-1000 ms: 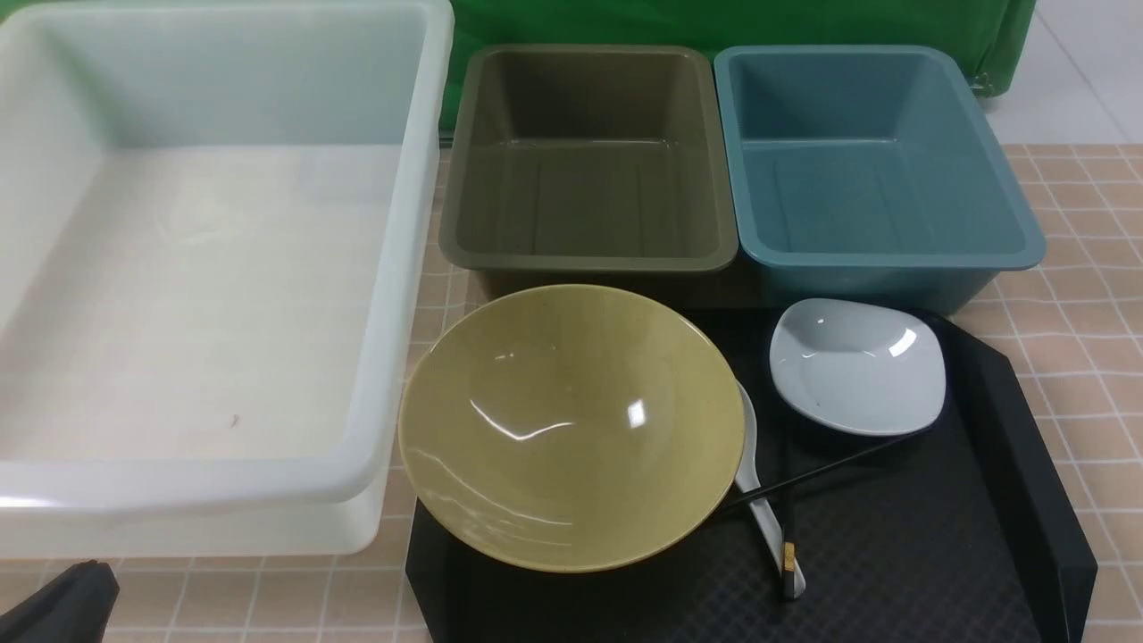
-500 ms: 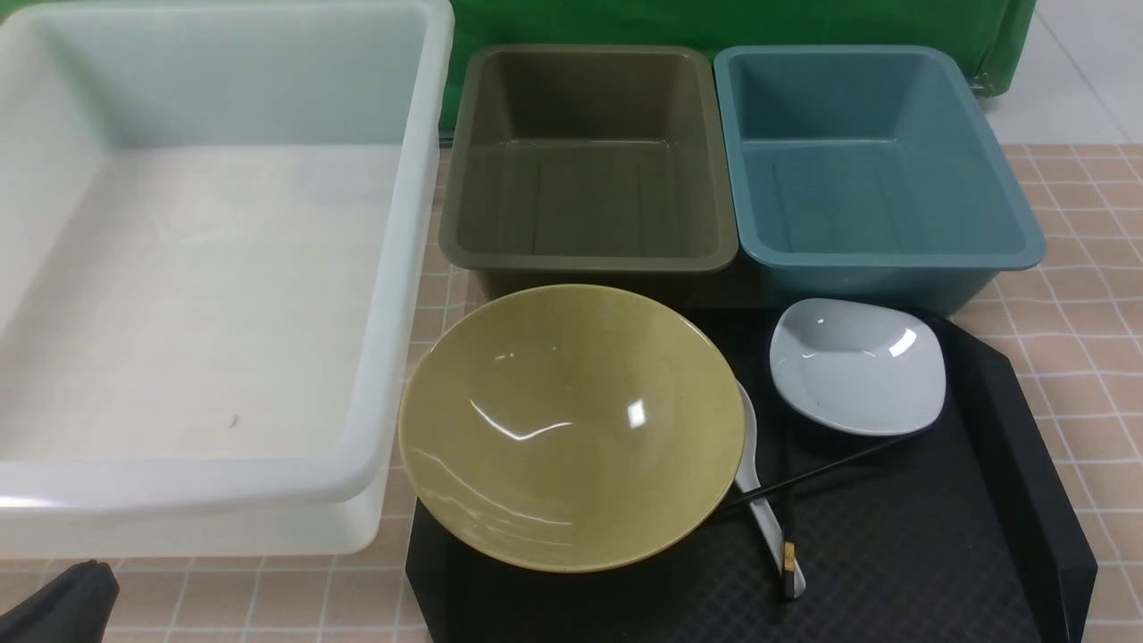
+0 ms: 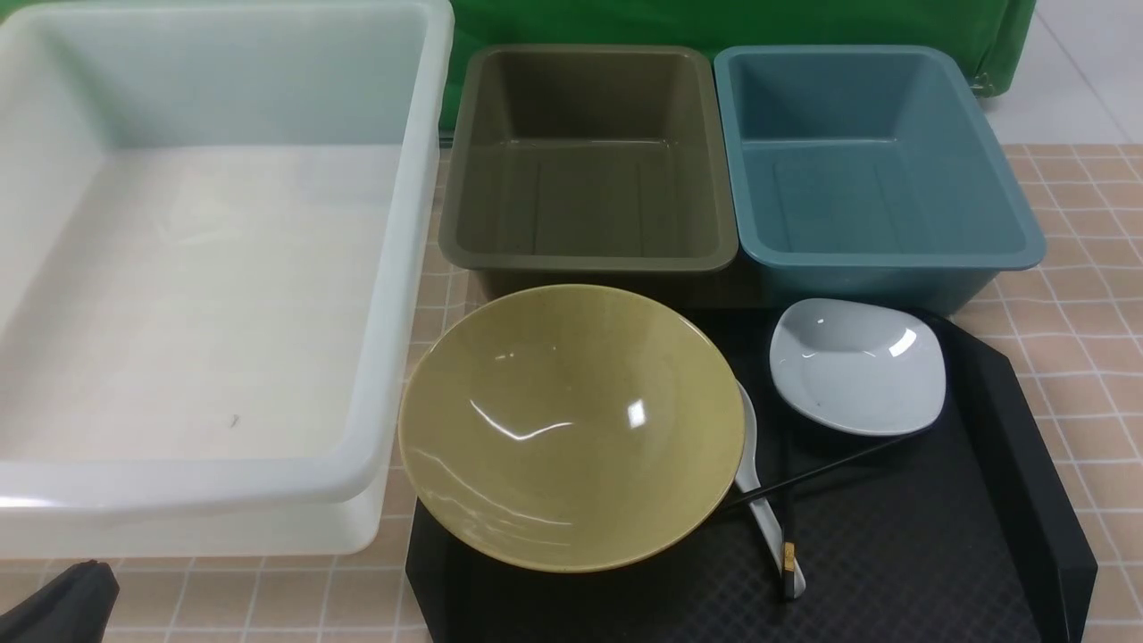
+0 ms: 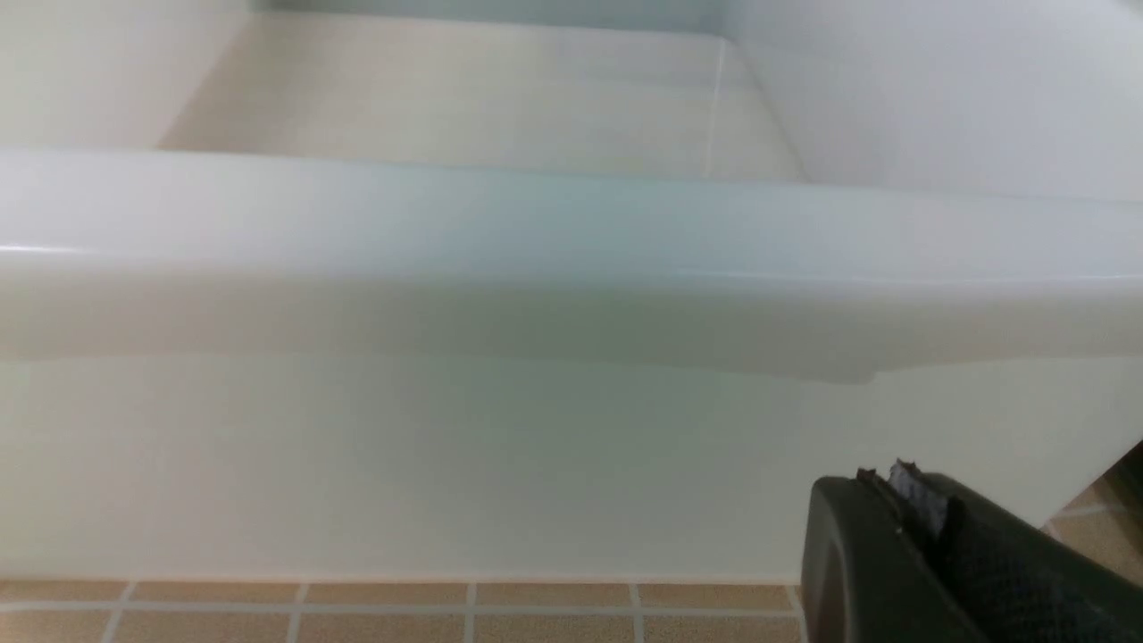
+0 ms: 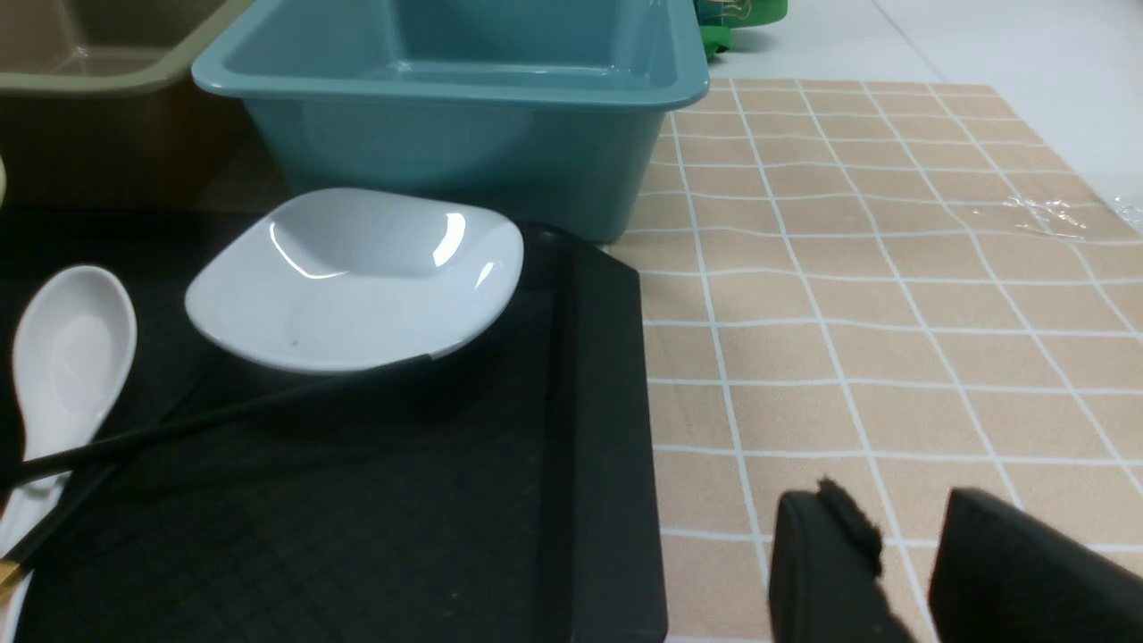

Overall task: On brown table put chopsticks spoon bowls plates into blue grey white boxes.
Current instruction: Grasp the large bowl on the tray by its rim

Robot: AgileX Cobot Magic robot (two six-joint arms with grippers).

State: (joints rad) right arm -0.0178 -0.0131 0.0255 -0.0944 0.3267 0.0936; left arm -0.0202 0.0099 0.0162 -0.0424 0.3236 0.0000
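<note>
A large yellow-green bowl [image 3: 571, 429] sits on a black tray [image 3: 893, 554]. A white spoon [image 3: 748, 446] lies beside it, crossed by black chopsticks [image 3: 839, 460]. A small white square plate [image 3: 857, 366] rests at the tray's far right. The white box [image 3: 179, 487] stands to the left, the grey box [image 3: 580, 262] and blue box [image 3: 884, 259] behind, all empty. My left gripper [image 4: 893, 487] is shut and empty, low in front of the white box's near wall [image 4: 536, 446]. My right gripper [image 5: 902, 518] is open and empty over the table, right of the tray [image 5: 402, 536]; the plate [image 5: 357, 277], spoon [image 5: 71, 339], chopsticks [image 5: 223, 415] and blue box [image 5: 446, 89] show there.
The brown tiled tabletop [image 3: 1089, 375] extends to the right of the tray and boxes. A green cloth [image 3: 714, 22] hangs behind the boxes. The tray has a raised rim [image 3: 1027, 446] on its right side.
</note>
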